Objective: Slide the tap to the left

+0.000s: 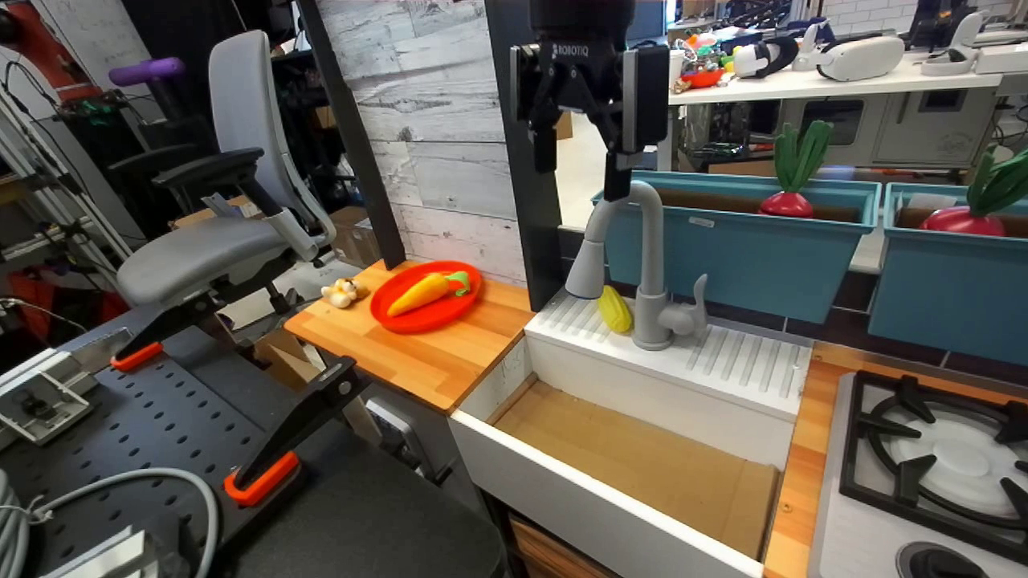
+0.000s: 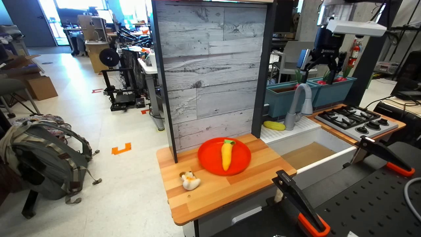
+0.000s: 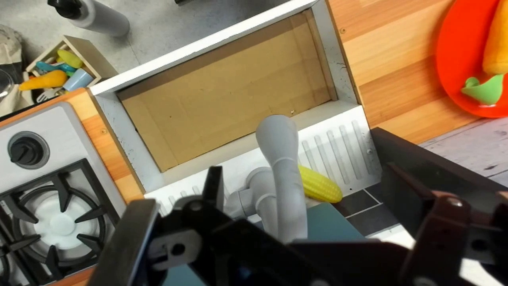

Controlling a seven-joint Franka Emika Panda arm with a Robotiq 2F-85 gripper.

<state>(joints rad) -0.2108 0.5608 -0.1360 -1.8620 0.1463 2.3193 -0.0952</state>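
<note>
The tap is a grey gooseneck faucet with an inverted-U spout; it stands upright behind the sink in both exterior views (image 1: 652,241) (image 2: 296,102). Its small grey lever handle (image 1: 695,309) is at the base. My gripper is open and empty, pointing down above the tap in both exterior views (image 1: 581,166) (image 2: 317,77). One fingertip overlaps the top of the spout in an exterior view; I cannot tell if it touches. In the wrist view the tap's spout (image 3: 289,186) lies between the spread fingers of the gripper (image 3: 307,180), nearer the left finger.
A yellow corn piece (image 1: 614,309) lies beside the tap's base. Blue planters (image 1: 723,257) stand behind it. A dark post (image 1: 526,160) rises beside the sink (image 1: 594,482). A stove (image 1: 948,457) and a red plate (image 1: 385,309) with a yellow vegetable flank the sink.
</note>
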